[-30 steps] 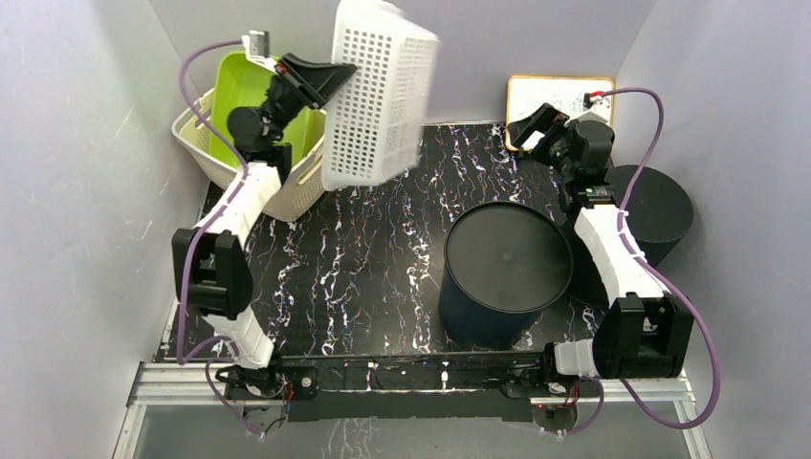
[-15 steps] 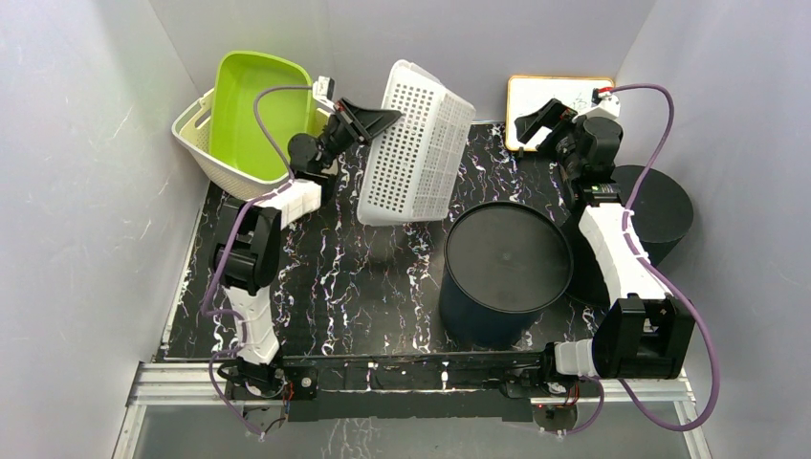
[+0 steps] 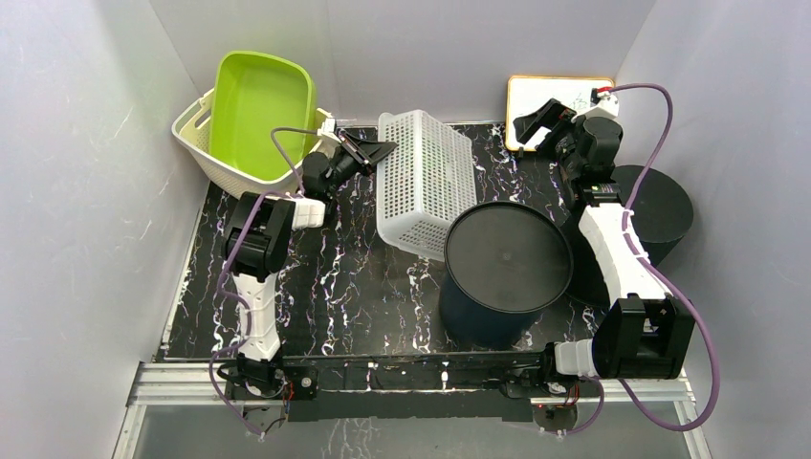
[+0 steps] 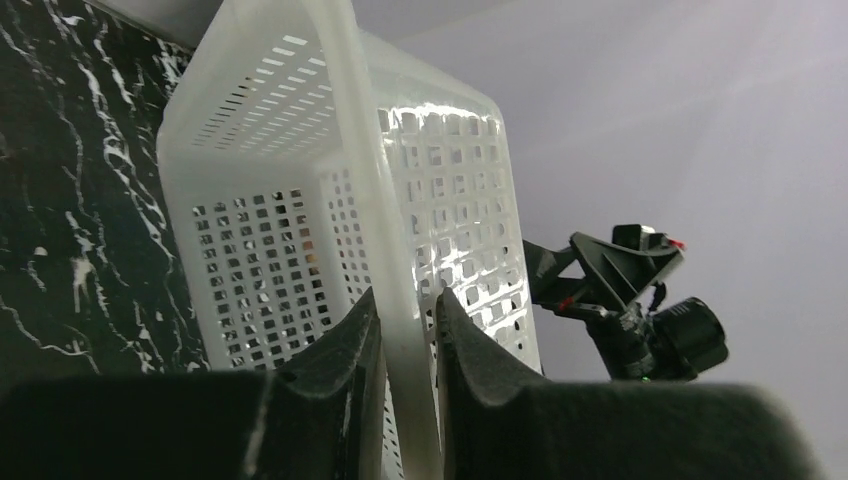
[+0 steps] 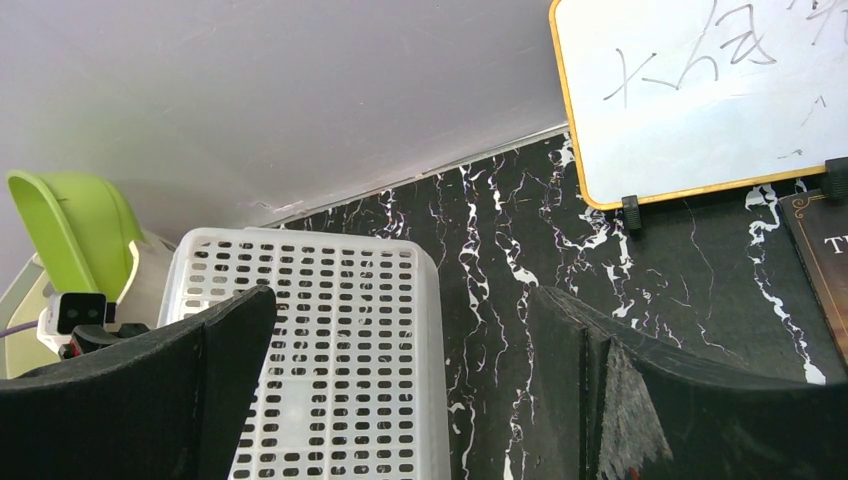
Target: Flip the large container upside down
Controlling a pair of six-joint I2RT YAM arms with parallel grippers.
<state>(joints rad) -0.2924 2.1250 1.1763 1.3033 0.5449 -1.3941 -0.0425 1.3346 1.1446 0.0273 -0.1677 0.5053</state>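
Left wrist view: the left pincer (image 4: 401, 325) pinches the white perforated basket (image 4: 262, 240) by its rim, likely to settle it bottom-up.

Top camera looks down from above the near edge; the 2 wrist cameras face each other along the far edge, close, sharing the white basket (image 3: 421, 182).

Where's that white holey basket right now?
In the top view the white basket is mid-table toward the back, between the green tub and the black round bin, its rim pinched by the left gripper.
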